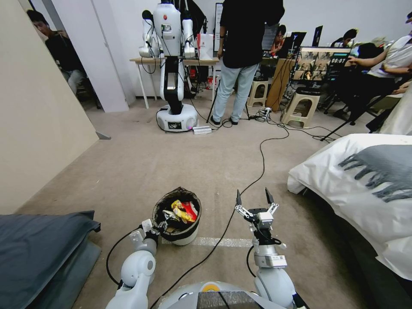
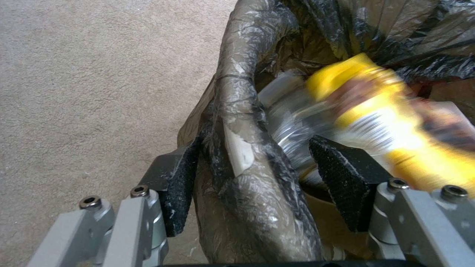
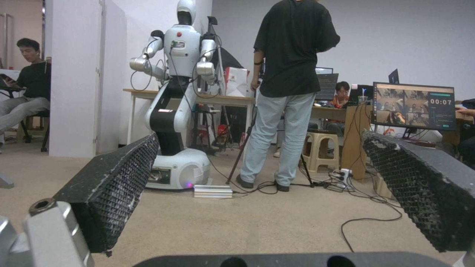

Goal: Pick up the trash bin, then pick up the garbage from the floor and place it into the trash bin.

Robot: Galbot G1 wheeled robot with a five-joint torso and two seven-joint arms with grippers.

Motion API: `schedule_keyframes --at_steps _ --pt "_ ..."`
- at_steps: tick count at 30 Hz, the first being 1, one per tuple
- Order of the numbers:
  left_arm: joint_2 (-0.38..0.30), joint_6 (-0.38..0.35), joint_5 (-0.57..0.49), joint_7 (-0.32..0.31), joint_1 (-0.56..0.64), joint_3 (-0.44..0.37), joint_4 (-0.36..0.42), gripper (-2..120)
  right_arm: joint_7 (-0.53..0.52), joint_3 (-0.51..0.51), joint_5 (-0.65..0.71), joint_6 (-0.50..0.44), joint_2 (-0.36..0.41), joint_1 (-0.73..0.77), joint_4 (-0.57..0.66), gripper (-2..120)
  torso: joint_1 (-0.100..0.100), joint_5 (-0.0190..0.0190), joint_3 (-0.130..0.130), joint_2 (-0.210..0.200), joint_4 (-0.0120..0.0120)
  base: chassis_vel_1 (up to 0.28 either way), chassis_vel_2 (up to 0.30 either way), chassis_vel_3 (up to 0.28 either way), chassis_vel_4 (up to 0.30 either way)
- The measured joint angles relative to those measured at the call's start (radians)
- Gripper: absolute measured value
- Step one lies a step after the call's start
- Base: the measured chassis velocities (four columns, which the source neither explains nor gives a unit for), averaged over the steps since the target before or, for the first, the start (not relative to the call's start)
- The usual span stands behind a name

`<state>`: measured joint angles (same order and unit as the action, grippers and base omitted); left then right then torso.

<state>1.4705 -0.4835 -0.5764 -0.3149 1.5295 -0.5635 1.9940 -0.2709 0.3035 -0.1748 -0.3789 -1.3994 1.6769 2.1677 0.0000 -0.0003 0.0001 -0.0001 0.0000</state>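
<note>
Beige carpet point(image 1: 171, 163) runs under us, and on it, near and slightly left, stands the trash bin point(image 1: 177, 216). Our left gripper point(image 2: 250, 170) has its jaws part open astride the bag-covered rim, one pad outside, one inside. From the left wrist we see a yellow wrapper point(image 2: 376, 111) inside, its print too blurred to read. Our right gripper point(image 1: 255, 201) hovers right of the bin, jaws spread wide and empty. A far monitor point(image 3: 415, 106) reads 00:07.

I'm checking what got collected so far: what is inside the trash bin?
Inside the trash bin, its rim between the left gripper's open jaws, lie a yellow snack wrapper and crinkled clear plastic. Anything beneath them is covered.
</note>
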Motion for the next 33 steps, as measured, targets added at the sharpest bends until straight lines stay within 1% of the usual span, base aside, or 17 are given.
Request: schedule_keyframes --at_steps 6,8,10,12,14,15,16,18,19,21,22,23,25,26,30,31,33 --pt "0.0 0.014 0.0 0.003 -0.001 0.0 0.009 62 0.002 -0.002 -0.002 -0.002 0.0 0.001 -0.002 100 0.0 0.0002 0.0 0.0 0.0 0.0 0.0 0.0 0.0" --pt "-0.001 0.045 0.016 0.026 0.001 0.0 0.02 62 0.003 -0.003 -0.005 -0.007 -0.001 0.001 -0.006 100 0.0 0.0001 0.0 0.0 0.0 0.0 0.0 0.0 0.0" --pt "-0.002 0.081 0.04 0.051 0.004 0.0 0.036 67 0.003 -0.003 -0.007 -0.01 -0.003 0.001 -0.009 100 0.0 0.0002 0.0 0.0 0.0001 0.0 0.0 0.0 0.0" --pt "-0.003 0.097 0.057 0.062 0.005 0.0 0.044 68 0.004 -0.003 -0.009 -0.012 -0.003 0.0 -0.01 100 0.0 0.0002 0.0 0.0 0.0 0.0 0.0 0.0 0.0" --pt "-0.004 0.14 0.119 0.09 0.011 0.002 0.071 70 0.008 -0.002 -0.015 -0.022 -0.007 -0.003 -0.012 100 0.0 0.0002 0.0 0.0 0.0001 0.0 0.0 0.0 0.0" --pt "-0.004 0.14 0.119 0.09 0.011 0.002 0.071 70 0.008 -0.002 -0.015 -0.022 -0.007 -0.003 -0.012 100 0.0 0.0002 0.0 0.0 0.0001 0.0 0.0 0.0 0.0" --pt "-0.005 0.154 0.14 0.098 0.015 0.004 0.082 71 0.008 -0.002 -0.017 -0.023 -0.008 -0.004 -0.013 100 0.0 0.0003 0.0 0.0 0.0 0.0 0.0 0.0 0.0" --pt "-0.006 0.192 0.217 0.121 0.032 0.013 0.129 75 0.003 0.0 -0.021 -0.022 -0.013 -0.005 -0.013 100 0.0 0.0003 0.0 0.0 0.0001 0.0 0.0 0.0 0.0" --pt "-0.006 0.192 0.217 0.121 0.032 0.013 0.129 75 0.003 0.0 -0.021 -0.022 -0.013 -0.005 -0.013 100 0.0 0.0003 0.0 0.0 0.0001 0.0 0.0 0.0 0.0" --pt "-0.008 0.226 0.302 0.137 0.056 0.027 0.184 85 -0.008 0.002 -0.026 -0.022 -0.016 -0.004 -0.016 100 0.0 0.0002 0.0 0.0 0.0 0.0 0.0 0.0 0.0" --pt "-0.008 0.226 0.302 0.137 0.056 0.027 0.184 85 -0.008 0.002 -0.026 -0.022 -0.016 -0.004 -0.016 100 0.0 0.0002 0.0 0.0 0.0 0.0 0.0 0.0 0.0" --pt "-0.009 0.24 0.339 0.145 0.069 0.034 0.208 91 -0.012 0.003 -0.033 -0.024 -0.018 -0.003 -0.018 100 0.0 0.0003 0.0 0.0 0.0 0.0 0.0 0.0 0.0" --pt "-0.01 0.283 0.429 0.167 0.098 0.05 0.248 95 -0.014 0.006 -0.046 -0.037 -0.023 -0.002 -0.024 100 0.0 0.0004 0.0 0.0 0.0001 0.0 0.0 0.0 0.0" --pt "-0.01 0.283 0.429 0.167 0.098 0.05 0.248 95 -0.014 0.006 -0.046 -0.037 -0.023 -0.002 -0.024 100 0.0 0.0004 0.0 0.0 0.0001 0.0 0.0 0.0 0.0" --pt "-0.006 0.372 0.567 0.207 0.155 0.076 0.279 97 -0.012 0.001 -0.063 -0.051 -0.036 0.004 -0.025 100 0.0 0.0003 0.0 0.0 0.0001 0.0 0.0 0.0 0.0" --pt "-0.006 0.372 0.567 0.207 0.155 0.076 0.279 97 -0.012 0.001 -0.063 -0.051 -0.036 0.004 -0.025 100 0.0 0.0003 0.0 0.0 0.0001 0.0 0.0 0.0 0.0" --pt "-0.006 0.413 0.603 0.216 0.173 0.083 0.279 97 -0.011 -0.003 -0.077 -0.054 -0.044 0.008 -0.032 100 0.0 0.0003 0.0 0.0 0.0002 0.0 0.0 0.0 0.0"
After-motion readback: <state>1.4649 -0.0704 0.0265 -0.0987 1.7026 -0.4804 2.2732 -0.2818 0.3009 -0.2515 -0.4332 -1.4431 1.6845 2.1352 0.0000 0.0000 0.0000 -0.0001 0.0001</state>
